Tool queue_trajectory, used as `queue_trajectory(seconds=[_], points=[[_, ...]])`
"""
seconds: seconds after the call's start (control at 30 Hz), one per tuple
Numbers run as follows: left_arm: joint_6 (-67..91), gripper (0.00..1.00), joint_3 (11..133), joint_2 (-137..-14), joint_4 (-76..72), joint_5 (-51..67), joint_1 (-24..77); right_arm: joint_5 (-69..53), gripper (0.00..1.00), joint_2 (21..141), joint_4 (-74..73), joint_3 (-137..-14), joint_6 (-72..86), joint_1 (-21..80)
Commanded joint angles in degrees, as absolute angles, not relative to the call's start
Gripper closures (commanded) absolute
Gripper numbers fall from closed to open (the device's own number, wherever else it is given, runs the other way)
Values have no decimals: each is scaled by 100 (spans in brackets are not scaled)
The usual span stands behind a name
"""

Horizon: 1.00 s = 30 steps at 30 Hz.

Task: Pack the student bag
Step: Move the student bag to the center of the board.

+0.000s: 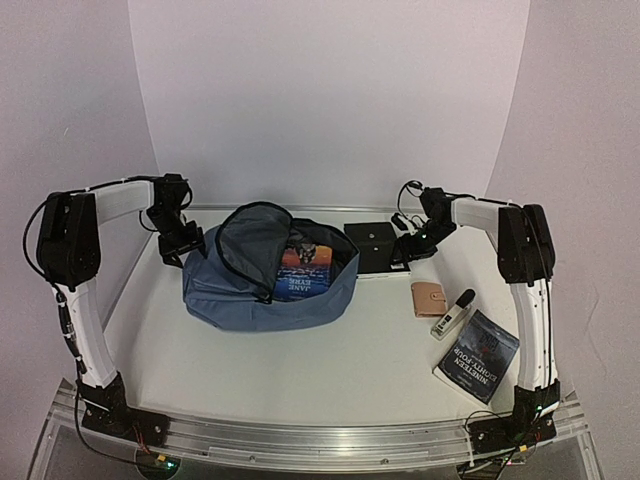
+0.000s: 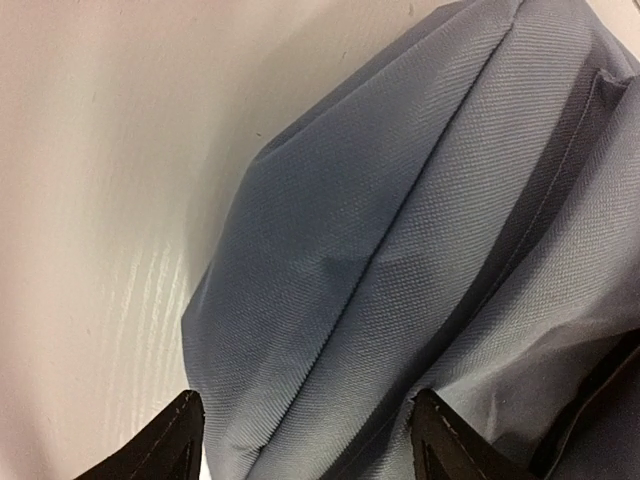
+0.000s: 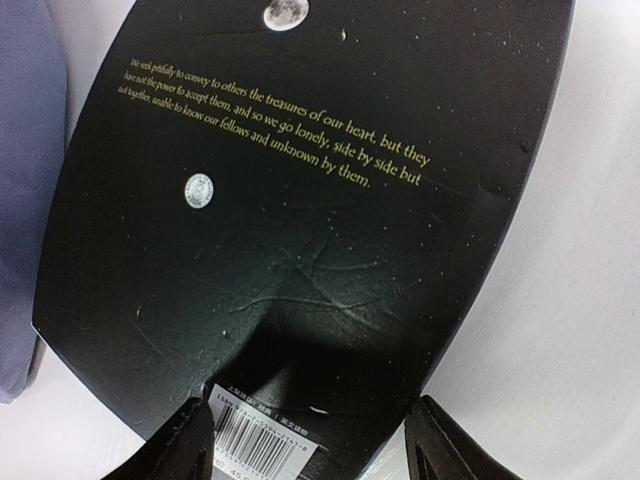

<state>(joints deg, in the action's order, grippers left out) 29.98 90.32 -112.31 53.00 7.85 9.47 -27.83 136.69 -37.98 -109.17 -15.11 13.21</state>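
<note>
Two grippers, both over the far half of the glossy white table. The left gripper is at the left end of the student bag, jaws spread. In the wrist view its dark tapered fingertips stand wide apart over the cloth, with nothing pinched that I can see. The bag is soft slate-blue woven fabric with a fine diagonal rib, creased in long folds. It lies as a slumped dome left of table centre, and its dark zipper rim gapes open on top. A glossy paperback with an orange and dark-blue cover, titled Jane Eyre, stands in the mouth and is partly visible. Just right of the bag is a flat black book, back cover up: matte black, gold lettering, a small moon disc, fine scuffs and a white barcode label. The right gripper is at that book's right edge, jaws apart and straddling the barcode corner. It isn't clamped; I can't tell if it touches. Further right and nearer are a tan wallet, a rounded rectangle with a leather look, and just beside it a slim white-and-black stick, too small to identify. Last is a dark-blue paperback, Nineteen Eighty-Four, lying flat and skewed.
</note>
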Motion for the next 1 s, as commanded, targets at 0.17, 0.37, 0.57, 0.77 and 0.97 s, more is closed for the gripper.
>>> queue_trajectory(seconds=[0.17, 0.37, 0.57, 0.77, 0.97], points=[[2599, 26, 9099, -11149, 4729, 1660, 391, -2598, 34, 13810, -4456, -10608, -1531, 1432], [2310, 29, 9406, -11668, 4653, 2361, 269, -2598, 34, 13796, -4453, -10555, -1538, 1432], [2290, 37, 9317, -11871, 4491, 2817, 272, -2575, 34, 13823, -4456, -10578, -1531, 1432], [2353, 83, 9042, -11789, 4698, 2359, 248, -2617, 34, 13845, -4456, -10602, -1513, 1428], [2351, 100, 8953, -11450, 5191, 1262, 130, -2583, 34, 13838, -4455, -10571, -1562, 1432]])
